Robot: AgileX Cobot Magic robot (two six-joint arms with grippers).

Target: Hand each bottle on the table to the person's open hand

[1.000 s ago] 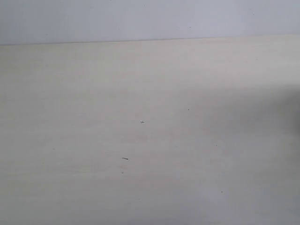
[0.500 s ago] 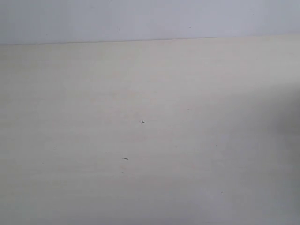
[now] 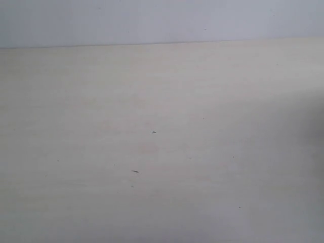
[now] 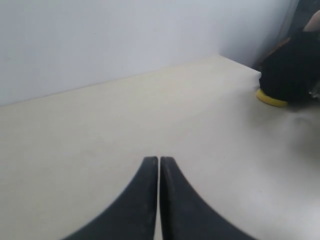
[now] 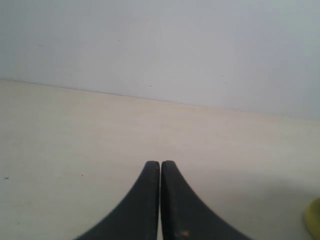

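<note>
Both pairs of jaws are pressed together with nothing between them. The left gripper [image 4: 159, 165] shows two black curved fingers meeting at their tips, and the right gripper [image 5: 160, 167] looks the same. Each hangs over the wide, pale beige wood-grain table [image 3: 212, 81], which runs ahead of the jaws to a plain grey-white wall [image 3: 152, 20].

We see no small plastic drink bottle in any view, neither ahead of the jaws nor beside them, and no open hand. The exterior view shows only tabletop with a few tiny dark specks [image 3: 134, 171], and neither arm appears in it. Well ahead of the left jaws and off to one side, a bulky black shape with a yellow rim [image 4: 290, 70] sits on the table; we cannot tell what it is. A sliver of yellow edge [image 5: 314, 217] lies near the right jaws, cut off by the frame's border.

We judge the main risk to be acting with no target, since any reach now would close on air. If a bottle does come into range, jaws kept together would push the light plastic over and let it roll, so they need to part first. A release with no palm in sight would drop the bottle. A wide swing of the left arm could also strike the black shape.
</note>
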